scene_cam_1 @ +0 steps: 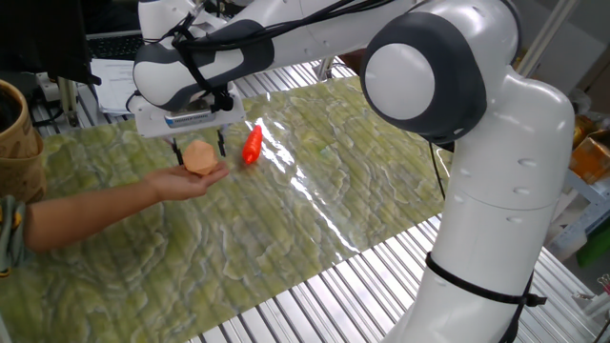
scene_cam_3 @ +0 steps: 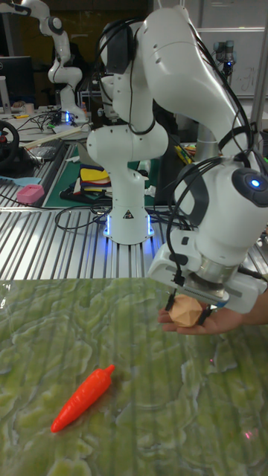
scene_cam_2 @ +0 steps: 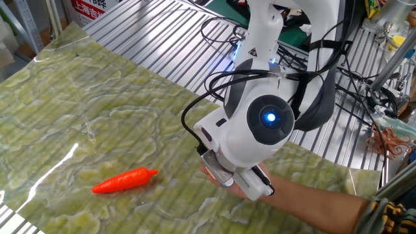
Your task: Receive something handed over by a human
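The peach-orange faceted lump (scene_cam_1: 198, 157) (scene_cam_3: 186, 310) rests in the human's upturned palm (scene_cam_1: 195, 181) (scene_cam_3: 212, 323), held just above the green mat. My gripper (scene_cam_1: 198, 150) (scene_cam_3: 189, 309) points down over it, open, with one thin black finger close on each side of the lump. I see no lift of the lump off the palm. In the other fixed view my wrist (scene_cam_2: 250, 136) covers the lump, and part of the human's hand and the forearm (scene_cam_2: 312, 198) show below it.
A glossy red-orange chili-shaped item (scene_cam_1: 252, 144) (scene_cam_2: 123, 181) (scene_cam_3: 82, 398) lies on the mat a little beyond the hand. A wicker basket (scene_cam_1: 19, 129) stands at the left edge. Metal slats surround the green mat (scene_cam_1: 315, 191), with cables near my base (scene_cam_2: 305, 45).
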Controlling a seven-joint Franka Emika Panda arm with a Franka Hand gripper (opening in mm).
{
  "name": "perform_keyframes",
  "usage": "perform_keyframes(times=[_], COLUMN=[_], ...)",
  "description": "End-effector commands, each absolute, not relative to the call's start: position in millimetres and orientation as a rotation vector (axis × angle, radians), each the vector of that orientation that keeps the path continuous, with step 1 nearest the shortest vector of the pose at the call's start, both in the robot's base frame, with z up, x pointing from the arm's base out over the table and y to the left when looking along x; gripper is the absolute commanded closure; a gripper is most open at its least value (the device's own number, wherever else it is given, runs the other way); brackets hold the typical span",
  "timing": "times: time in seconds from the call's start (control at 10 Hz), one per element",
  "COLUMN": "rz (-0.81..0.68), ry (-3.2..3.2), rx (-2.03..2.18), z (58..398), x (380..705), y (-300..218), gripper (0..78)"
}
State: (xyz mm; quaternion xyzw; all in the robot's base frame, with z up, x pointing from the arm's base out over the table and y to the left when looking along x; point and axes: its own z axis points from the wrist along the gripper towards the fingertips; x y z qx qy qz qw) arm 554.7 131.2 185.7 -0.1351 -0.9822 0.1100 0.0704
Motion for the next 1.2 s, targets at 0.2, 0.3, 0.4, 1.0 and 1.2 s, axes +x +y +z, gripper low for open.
perform_keyframes(times=[0.2,0.3,0.4,1.0,1.2], rz=[0.332,0.332,0.332,0.285,0.283], ry=[-2.948,-2.948,-2.948,-2.798,-2.787], rx=[-0.432,-0.432,-0.432,-0.42,-0.402], z=[188,188,188,254,268], x=[553,553,553,569,575], y=[131,131,131,114,108], gripper=[76.4,76.4,76.4,76.4,76.4])
